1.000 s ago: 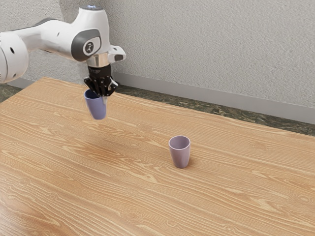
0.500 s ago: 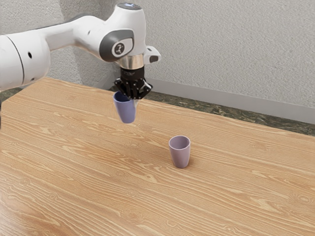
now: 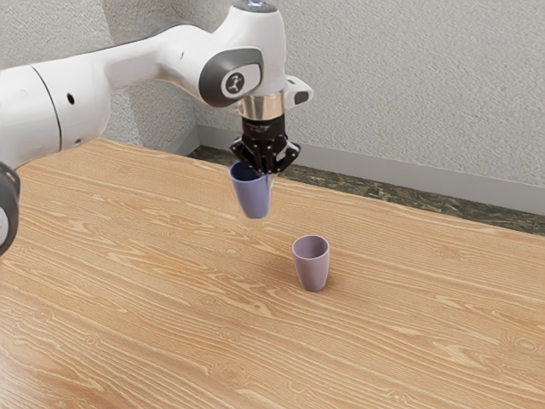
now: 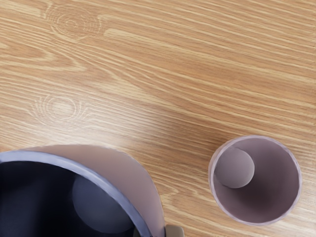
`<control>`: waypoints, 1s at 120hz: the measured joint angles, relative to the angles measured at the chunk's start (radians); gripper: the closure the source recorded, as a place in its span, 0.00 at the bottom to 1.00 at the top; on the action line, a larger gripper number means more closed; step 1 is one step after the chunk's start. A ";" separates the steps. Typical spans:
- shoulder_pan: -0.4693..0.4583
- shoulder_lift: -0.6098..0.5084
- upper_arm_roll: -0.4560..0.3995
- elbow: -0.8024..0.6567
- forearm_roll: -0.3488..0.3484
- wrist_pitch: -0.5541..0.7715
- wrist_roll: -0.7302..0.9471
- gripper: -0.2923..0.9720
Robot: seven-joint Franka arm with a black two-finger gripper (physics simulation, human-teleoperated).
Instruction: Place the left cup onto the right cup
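Observation:
My gripper [image 3: 263, 169] is shut on the rim of a blue-violet cup [image 3: 252, 192], which hangs slightly tilted well above the wooden table [image 3: 128, 281]. A mauve cup [image 3: 311, 262] stands upright on the table, lower and toward the exterior view's right of the held cup. In the wrist view the held cup [image 4: 74, 192] looms large just under my hand, with its dark inside showing, and the mauve cup [image 4: 255, 179] stands open-mouthed a short way beside it.
A grey textured wall [image 3: 409, 77] with a pale baseboard runs behind the table's far edge. Bare wood surrounds the standing cup on every side.
My arm has carried the held cup steadily toward the exterior view's right, closing much of the gap to the mauve cup, which has stayed put.

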 joint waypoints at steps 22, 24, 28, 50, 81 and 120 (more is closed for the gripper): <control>-0.027 0.041 -0.014 0.044 -0.003 -0.009 -0.072 0.85; -0.028 0.043 -0.017 0.045 -0.003 -0.009 -0.079 0.85; -0.032 0.047 -0.025 0.050 -0.003 -0.011 -0.092 0.85; -0.054 0.077 -0.038 0.078 -0.003 -0.015 -0.156 0.85; -0.079 0.133 -0.055 0.139 0.000 -0.017 -0.227 0.85; -0.099 0.185 -0.059 0.184 0.005 -0.017 -0.292 0.85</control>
